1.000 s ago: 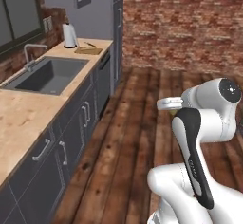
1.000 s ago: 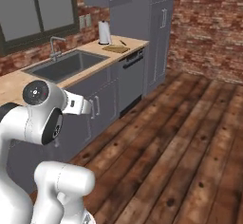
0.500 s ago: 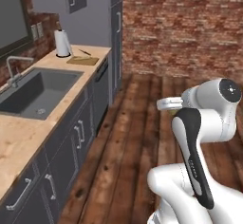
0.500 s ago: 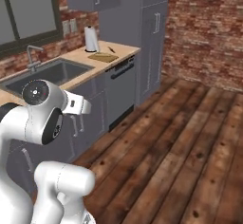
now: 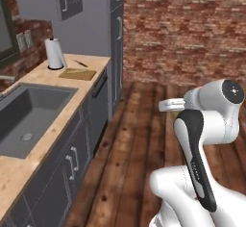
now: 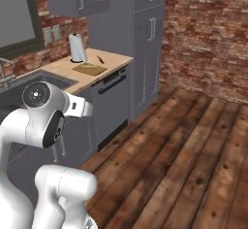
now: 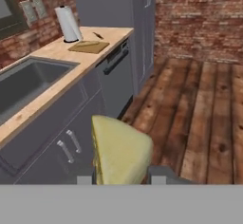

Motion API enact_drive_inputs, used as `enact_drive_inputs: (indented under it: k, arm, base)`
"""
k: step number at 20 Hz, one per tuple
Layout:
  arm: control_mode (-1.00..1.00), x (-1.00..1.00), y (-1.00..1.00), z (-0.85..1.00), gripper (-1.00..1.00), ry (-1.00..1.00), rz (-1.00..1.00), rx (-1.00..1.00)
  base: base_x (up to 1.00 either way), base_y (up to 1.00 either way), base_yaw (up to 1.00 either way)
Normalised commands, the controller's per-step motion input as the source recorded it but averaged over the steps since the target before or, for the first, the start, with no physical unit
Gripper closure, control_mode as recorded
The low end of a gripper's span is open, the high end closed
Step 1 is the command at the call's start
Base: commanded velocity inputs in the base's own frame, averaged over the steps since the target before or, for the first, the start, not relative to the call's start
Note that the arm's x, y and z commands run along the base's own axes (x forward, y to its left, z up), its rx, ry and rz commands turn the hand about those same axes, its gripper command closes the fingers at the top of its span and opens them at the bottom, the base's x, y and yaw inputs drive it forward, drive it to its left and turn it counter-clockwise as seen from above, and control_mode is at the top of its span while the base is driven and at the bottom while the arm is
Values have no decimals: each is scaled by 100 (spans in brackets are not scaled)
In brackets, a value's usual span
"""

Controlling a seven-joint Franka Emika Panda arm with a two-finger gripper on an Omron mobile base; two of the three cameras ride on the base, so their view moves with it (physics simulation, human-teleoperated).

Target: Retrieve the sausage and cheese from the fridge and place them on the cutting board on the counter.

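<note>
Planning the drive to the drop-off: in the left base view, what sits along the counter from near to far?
Sink → cutting board → paper towel roll by the board's far left corner → a small dark utensil just beyond the board.

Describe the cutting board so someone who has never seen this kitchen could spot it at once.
Follow the light butcher-block wood counter past the dark grey inset sink to its far end. There, beside the upright white paper towel roll, lies the thin rectangular tan wooden cutting board. It is flat and slightly darker than the countertop, unlike the small dark utensil lying just behind it.
</note>
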Motion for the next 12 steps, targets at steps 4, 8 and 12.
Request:
enact_drive_inputs:
  k: [4,8,12]
  arm:
    - [100,0,0,0,100,0,0,0]
    - [100,0,0,0,100,0,0,0]
    - [100,0,0,0,100,0,0,0]
  base:
    - [94,0,4]
    - [94,0,8]
    - [94,0,14]
